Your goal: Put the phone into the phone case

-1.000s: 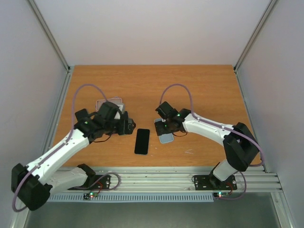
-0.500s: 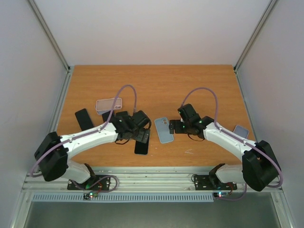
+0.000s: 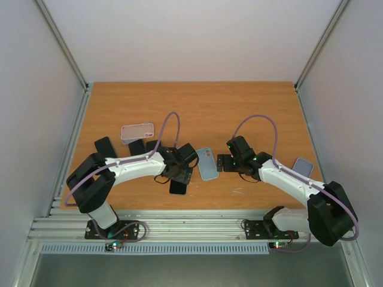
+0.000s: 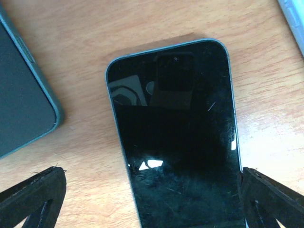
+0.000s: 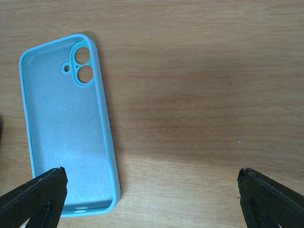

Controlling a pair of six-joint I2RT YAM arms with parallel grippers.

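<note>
The black phone point(image 4: 175, 137) lies screen up on the wooden table, and my left gripper point(image 4: 151, 192) stands open just above it, one finger off each long edge. From above, only the phone's near end point(image 3: 177, 187) shows under the left gripper point(image 3: 183, 172). The light blue phone case point(image 5: 66, 128) lies open side up, camera cutout at the far end. My right gripper point(image 5: 149, 185) is open and holds nothing; its left fingertip hangs at the case's near corner. In the top view the case point(image 3: 207, 163) sits between both grippers, with the right gripper point(image 3: 221, 162) beside it.
A dark teal phone or case point(image 4: 21, 104) lies just left of the black phone. A clear case point(image 3: 137, 131) and a black phone point(image 3: 105, 147) lie at the left, and another bluish case point(image 3: 303, 165) lies at the right by the right arm. The table's metal rail point(image 3: 191, 224) runs along the near edge.
My right gripper has opened and drawn back to the right. The left arm has swung right and now hovers over the black phone.
</note>
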